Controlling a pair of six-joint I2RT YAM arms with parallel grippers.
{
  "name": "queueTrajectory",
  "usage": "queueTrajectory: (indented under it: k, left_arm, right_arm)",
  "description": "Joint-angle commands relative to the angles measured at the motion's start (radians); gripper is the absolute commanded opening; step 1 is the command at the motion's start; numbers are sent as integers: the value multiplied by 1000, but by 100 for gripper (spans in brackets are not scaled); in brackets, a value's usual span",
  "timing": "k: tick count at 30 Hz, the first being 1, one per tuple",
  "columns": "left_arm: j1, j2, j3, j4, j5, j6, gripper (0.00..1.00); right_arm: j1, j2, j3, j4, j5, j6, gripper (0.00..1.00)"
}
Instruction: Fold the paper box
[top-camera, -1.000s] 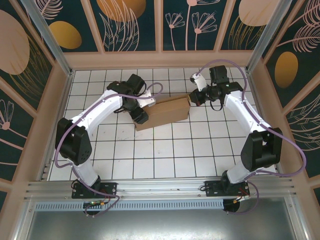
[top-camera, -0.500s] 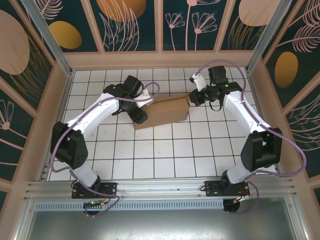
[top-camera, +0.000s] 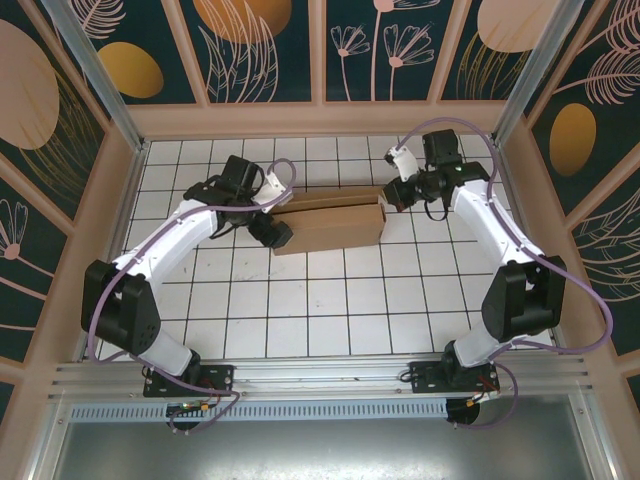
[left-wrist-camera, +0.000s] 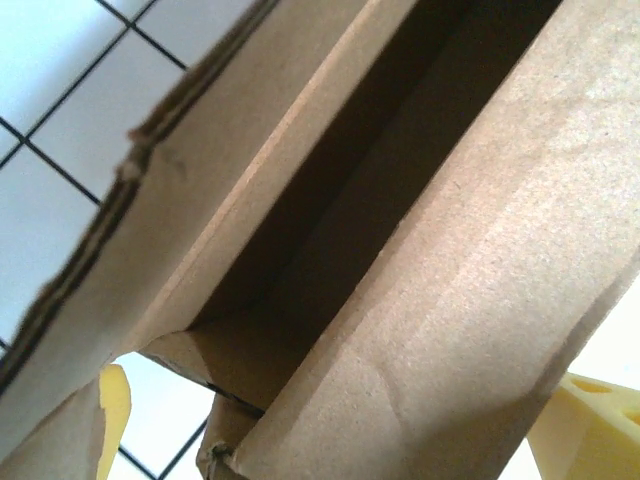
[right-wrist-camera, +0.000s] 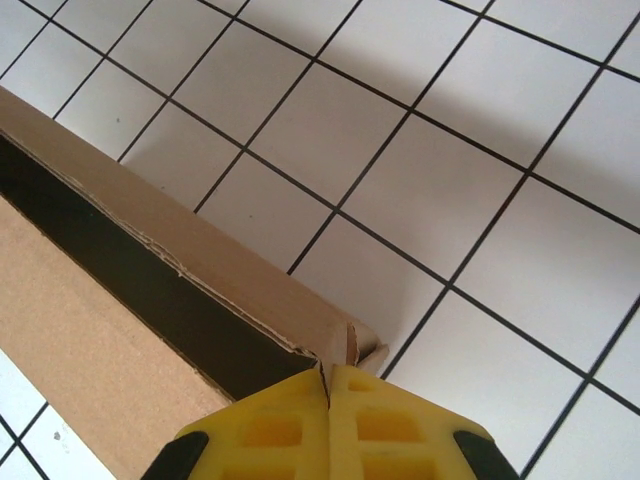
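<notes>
Paper box (top-camera: 330, 222) on white gridded table (top-camera: 340, 300)

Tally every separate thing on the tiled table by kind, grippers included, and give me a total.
Paper box: 1
Grippers: 2 (left gripper, right gripper)
Total: 3
</notes>
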Motion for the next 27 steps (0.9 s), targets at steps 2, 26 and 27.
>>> queueTrajectory:
  k: [2,26,27]
  left_arm:
    - [5,-7,-55,172,46,-39,91]
    - [20,148,40,239,157,-27,54]
    - [20,148,46,238,163,-26,54]
  right_arm:
    - [-31,33,71,-57,-23,-43,0]
    - [-42,91,132,-78,-4,22,0]
    - [-38,82,125,-67,-5,11,0]
